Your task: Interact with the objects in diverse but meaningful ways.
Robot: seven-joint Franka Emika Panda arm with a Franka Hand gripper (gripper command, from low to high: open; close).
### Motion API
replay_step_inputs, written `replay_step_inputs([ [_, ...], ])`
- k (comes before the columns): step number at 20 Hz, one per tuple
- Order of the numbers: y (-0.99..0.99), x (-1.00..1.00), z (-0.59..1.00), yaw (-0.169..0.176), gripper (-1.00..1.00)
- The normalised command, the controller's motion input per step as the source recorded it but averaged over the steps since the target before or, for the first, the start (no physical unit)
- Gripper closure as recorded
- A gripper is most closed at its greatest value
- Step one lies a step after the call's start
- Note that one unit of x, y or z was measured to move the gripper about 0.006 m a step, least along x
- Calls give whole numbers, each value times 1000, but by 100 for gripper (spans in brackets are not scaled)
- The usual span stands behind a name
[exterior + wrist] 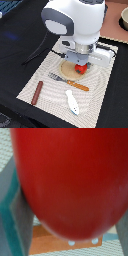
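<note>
- Gripping a red tomato-like ball [80, 67] between the fingers of the gripper [80, 66], directly over the round tan plate [66, 70]; judged to be either setting the ball onto the plate or lifting it off, with no way to tell which.
- Cannot tell from the exterior view whether the ball touches the plate or hangs just above it.
- Filling almost the whole wrist view with the ball [70, 178]: smooth, glossy, uniformly red, rounded at its lower end, no stem or marking visible.
- Flanking the ball, a grey finger [20, 210] pressed against its side, which suggests a firm pinch across the widest part, sensible for a round, slippery toy.
- Showing under the ball a strip of orange-brown wood with two pale rivets [65, 240], probably the handle of a utensil below.
- Lying on the woven placemat [30, 85], apart from the plate: a wooden-handled fork [67, 81] just beside the plate's near edge, a dark brown sausage-like stick [37, 93] toward the exterior view's left, and a white-and-blue fish-like piece [72, 103] near the mat's front edge.
- Spaced like a table setting, leaving each toy room for a separate grasp.
- Sitting far off at the exterior view's right top corner, a bowl [124, 19], partly cut off.
</note>
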Motion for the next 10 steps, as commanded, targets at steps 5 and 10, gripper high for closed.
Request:
replay_step_inputs([
  [5,202,23,816,0,100],
  [10,262,0,582,0,100],
])
